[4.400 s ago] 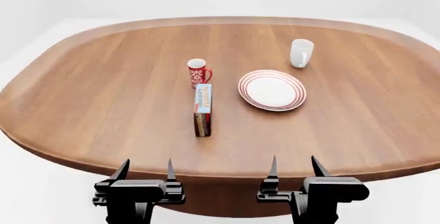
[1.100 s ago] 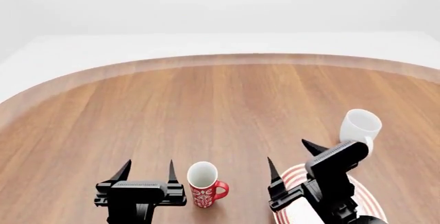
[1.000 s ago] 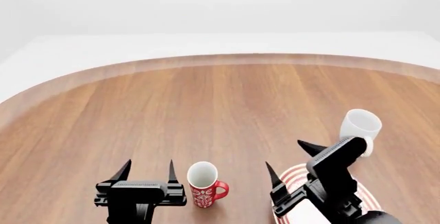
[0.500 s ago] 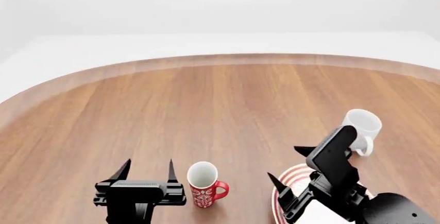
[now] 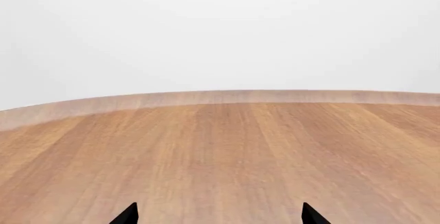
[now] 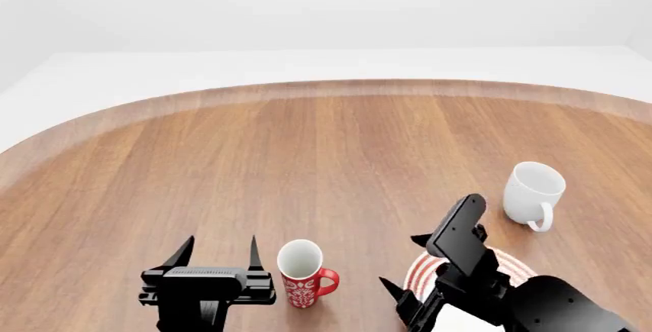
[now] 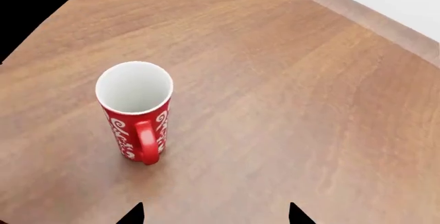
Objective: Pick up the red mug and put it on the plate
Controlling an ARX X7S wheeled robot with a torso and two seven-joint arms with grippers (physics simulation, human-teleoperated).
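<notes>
The red mug stands upright on the wooden table, white inside, its handle toward the right. It sits just to the right of my left gripper, which is open and holds nothing; the left wrist view shows only bare table between the fingertips. My right gripper is open, turned leftward toward the mug and a short way from it. In the right wrist view the mug lies ahead of the open right gripper, handle facing the camera. The plate with red rings is mostly hidden under my right arm.
A plain white mug stands upright behind and to the right of the plate. The table's curved far edge runs across the back. A black part of my left arm shows beyond the red mug.
My right arm has swung left and lower over the plate, turning its open jaws toward the red mug. The left gripper and both mugs have stayed put.
</notes>
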